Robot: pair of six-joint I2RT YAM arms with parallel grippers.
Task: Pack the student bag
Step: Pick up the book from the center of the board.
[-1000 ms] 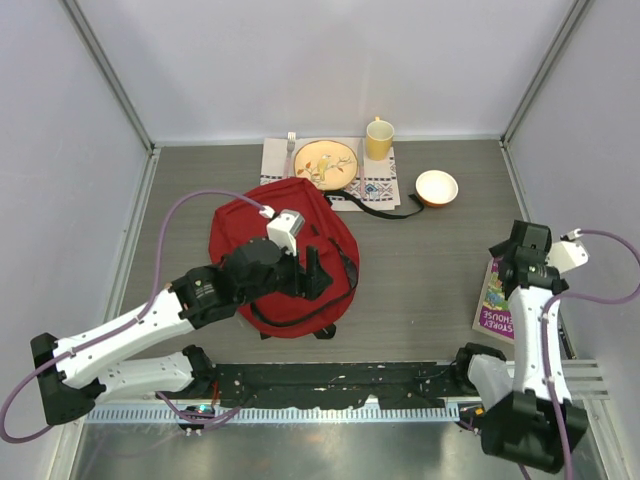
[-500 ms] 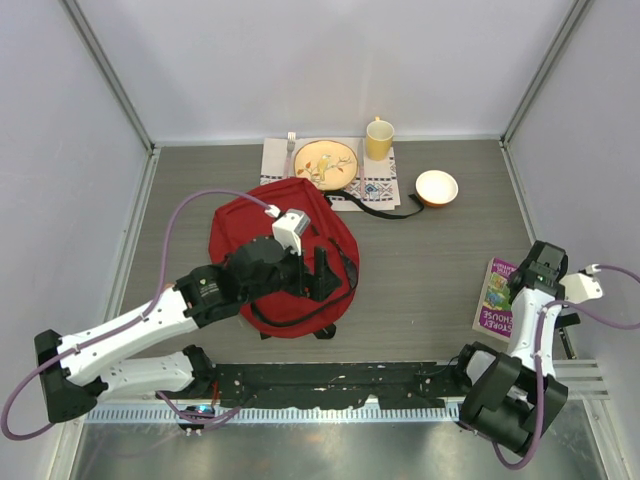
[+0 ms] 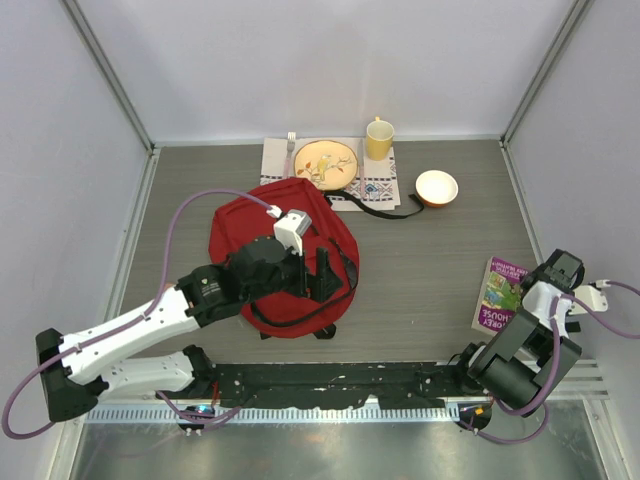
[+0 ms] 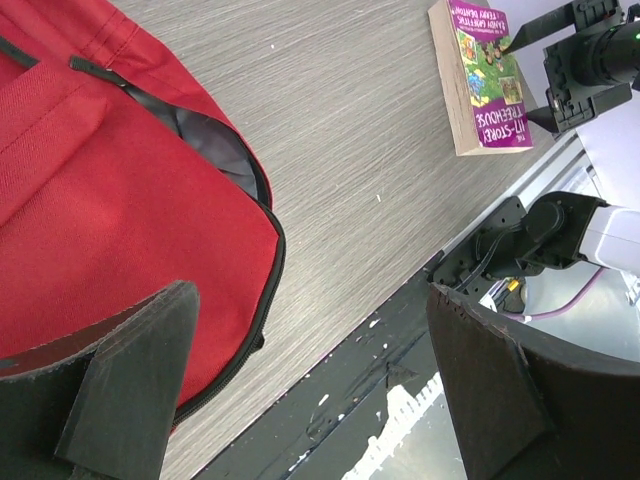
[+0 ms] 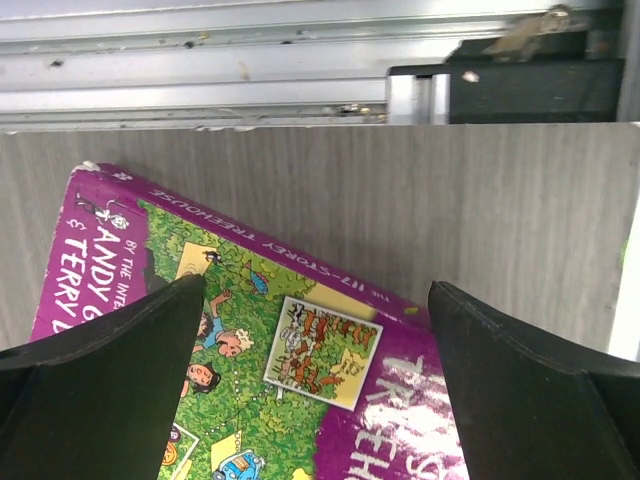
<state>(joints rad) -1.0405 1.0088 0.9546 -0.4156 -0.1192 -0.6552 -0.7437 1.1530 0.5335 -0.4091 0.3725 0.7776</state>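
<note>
Top external, left gripper [image 3: 318,278] over student bag [image 3: 235,225], book [image 3: 500,290] edge hidden

right fingers [image 5: 100,385] drawn back, low over the book [image 5: 290,370], left fingers [image 4: 125,385] spread wider above student bag [image 4: 100,180]

- The two dark fingers [image 4: 120,390] stand wide apart at the bottom corners, with nothing between them.
- The student bag [image 4: 110,190] fills the left side, red, with a black zipper along its edge.
- A gap in the bag shows grey lining [image 4: 215,140].
- A purple book [image 4: 483,75] lies flat on the grey worktop [image 4: 350,130], well apart from the bag.
- The other arm [image 4: 590,60] is just beside the book.
</note>
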